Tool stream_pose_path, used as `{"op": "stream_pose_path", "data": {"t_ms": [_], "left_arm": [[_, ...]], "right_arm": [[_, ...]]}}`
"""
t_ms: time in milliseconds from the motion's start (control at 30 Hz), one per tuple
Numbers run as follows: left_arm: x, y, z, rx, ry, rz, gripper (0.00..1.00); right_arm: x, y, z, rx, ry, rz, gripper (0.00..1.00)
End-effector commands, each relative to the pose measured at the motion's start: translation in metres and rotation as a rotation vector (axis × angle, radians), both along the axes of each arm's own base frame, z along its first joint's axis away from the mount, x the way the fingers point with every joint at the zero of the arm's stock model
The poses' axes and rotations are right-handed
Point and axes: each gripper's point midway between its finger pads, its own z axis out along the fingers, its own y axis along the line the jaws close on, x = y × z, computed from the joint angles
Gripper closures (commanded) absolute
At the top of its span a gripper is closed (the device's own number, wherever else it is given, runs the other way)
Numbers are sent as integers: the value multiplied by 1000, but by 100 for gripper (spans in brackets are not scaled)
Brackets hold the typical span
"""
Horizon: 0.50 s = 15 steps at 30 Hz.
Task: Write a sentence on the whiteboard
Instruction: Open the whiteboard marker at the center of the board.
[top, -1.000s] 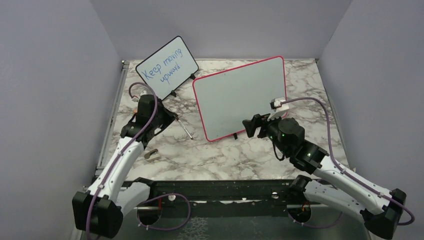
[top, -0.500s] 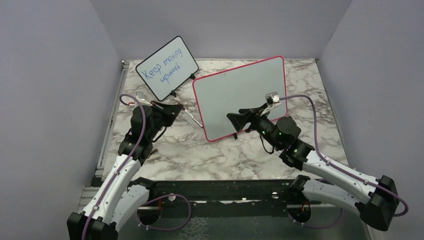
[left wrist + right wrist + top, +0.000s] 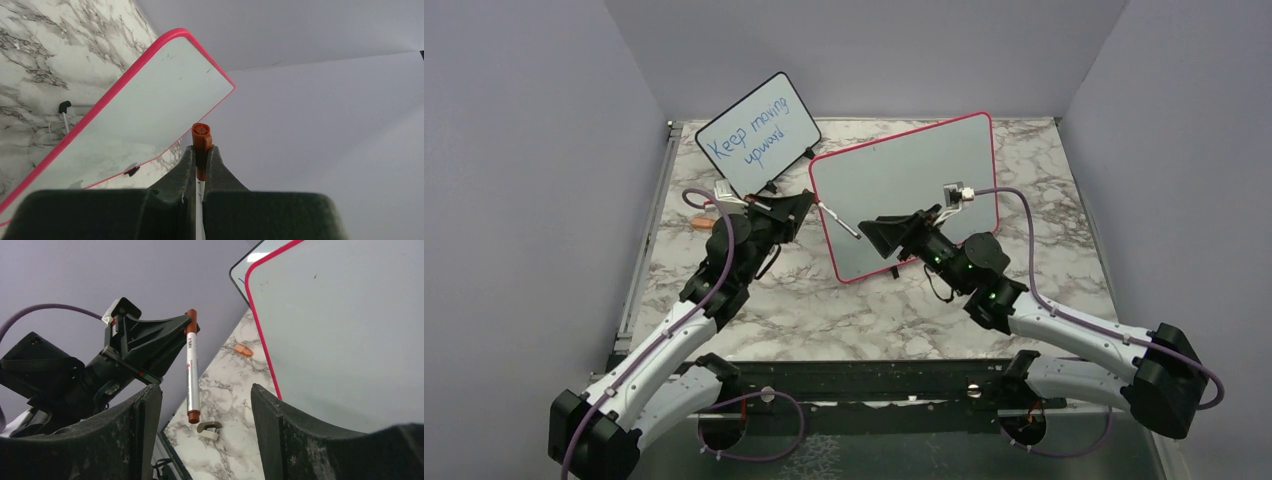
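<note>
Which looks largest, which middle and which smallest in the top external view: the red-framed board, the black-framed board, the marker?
Largest: red-framed board.
Middle: black-framed board, although it stands farther from the camera.
Smallest: marker.

The large rectangular whiteboard [image 3: 904, 195] has a plain pale-white face and a red-pink frame, the marble table [image 3: 874, 310] is white with grey-black veins, the smaller board [image 3: 759, 135] is black-framed with blue handwriting, the slim marker [image 3: 191, 367] is silver-barrelled with rust-brown ends, and the walls [image 3: 524, 150] are lavender.
</note>
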Motion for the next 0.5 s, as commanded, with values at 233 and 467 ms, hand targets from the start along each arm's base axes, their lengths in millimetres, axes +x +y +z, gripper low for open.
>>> {"op": "stream_pose_path", "data": {"t_ms": [233,467], "left_arm": [[9,-11,21,-90,-34,71,100],[5,-19,24,-116,-30,68,100]], "right_arm": [[8,24,22,144,49,27,38],[13,35,16,174,88,31,49]]}}
